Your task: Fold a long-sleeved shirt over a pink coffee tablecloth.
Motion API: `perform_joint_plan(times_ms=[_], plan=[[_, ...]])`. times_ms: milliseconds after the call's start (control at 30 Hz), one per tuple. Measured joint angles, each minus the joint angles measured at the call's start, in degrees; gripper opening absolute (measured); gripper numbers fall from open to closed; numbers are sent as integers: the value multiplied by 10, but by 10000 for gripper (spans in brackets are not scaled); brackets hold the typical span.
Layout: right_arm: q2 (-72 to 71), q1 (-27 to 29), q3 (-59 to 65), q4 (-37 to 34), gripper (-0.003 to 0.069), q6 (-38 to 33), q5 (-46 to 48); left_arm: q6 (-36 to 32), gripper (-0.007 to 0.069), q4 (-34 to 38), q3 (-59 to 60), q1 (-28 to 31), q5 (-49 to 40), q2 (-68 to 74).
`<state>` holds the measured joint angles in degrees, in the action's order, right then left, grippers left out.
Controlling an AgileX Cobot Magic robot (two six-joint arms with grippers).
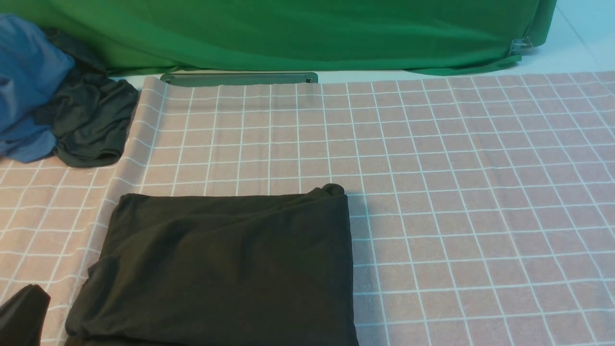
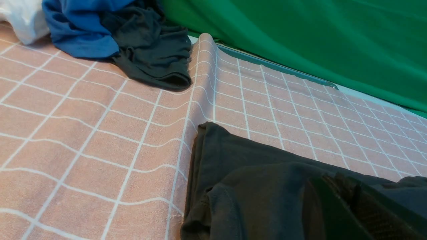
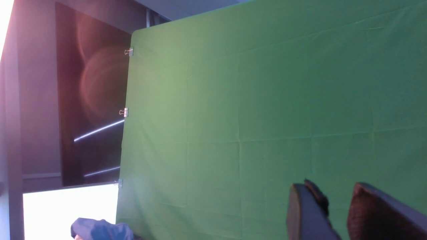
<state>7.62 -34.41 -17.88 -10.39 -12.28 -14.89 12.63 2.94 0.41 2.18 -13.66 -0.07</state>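
Lying folded beside left hand (image 1: 21, 312) — long-sleeved shirt (image 1: 226, 269).

Looks like staged lab or studio setup, not home. Green backdrop cloth (image 1: 298, 33) stretched across far side, held by binder clips (image 3: 124, 112). Grid-print tablecloth (image 1: 456, 192) covers work surface, spare garments (image 1: 57, 96) heaped far left.

Plain green cloth backdrop (image 1: 298, 33) hangs along the far edge, fastened with small metal binder clips (image 3: 124, 112). At far left, a crumpled blue garment (image 1: 26, 91) lies touching a crumpled dark grey-green garment (image 1: 91, 122). A white fabric item (image 2: 20, 18) sits beside the blue garment.
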Motion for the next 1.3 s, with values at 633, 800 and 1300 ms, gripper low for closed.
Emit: perform_joint_plan(times_ms=[633, 800, 1300], plan=[[0, 0, 0, 0, 238, 0, 0, 0, 13, -2, 0, 0, 0, 0], [-10, 0, 0, 0, 238, 0, 2, 0, 13, -2, 0, 0, 0, 0], [-45, 244, 172, 0, 238, -90, 143, 0, 13, -6, 0, 0, 0, 0]])
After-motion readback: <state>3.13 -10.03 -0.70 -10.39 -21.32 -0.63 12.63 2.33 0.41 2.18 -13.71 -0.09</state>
